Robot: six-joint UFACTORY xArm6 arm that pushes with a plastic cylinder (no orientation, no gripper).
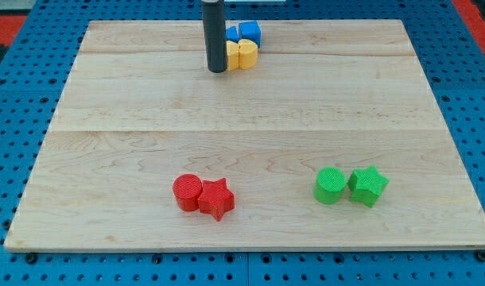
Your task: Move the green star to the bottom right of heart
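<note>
We see a pale wooden board (250, 103) on a blue perforated table (12, 119), filling most of the frame. Our dark straight rod descends at the upper centre; my tip (217, 71) rests on the board, touching the left side of a cluster of blocks: a yellow heart-shaped block (246, 54), a blue block (249, 32) and further pieces partly hidden. There is no gripper, hence no jaws to report. At lower right, the green star-shaped block (368, 186) touches a green cylinder (331, 185). At lower centre, a red cylinder (188, 191) touches a red star (216, 198).
</note>
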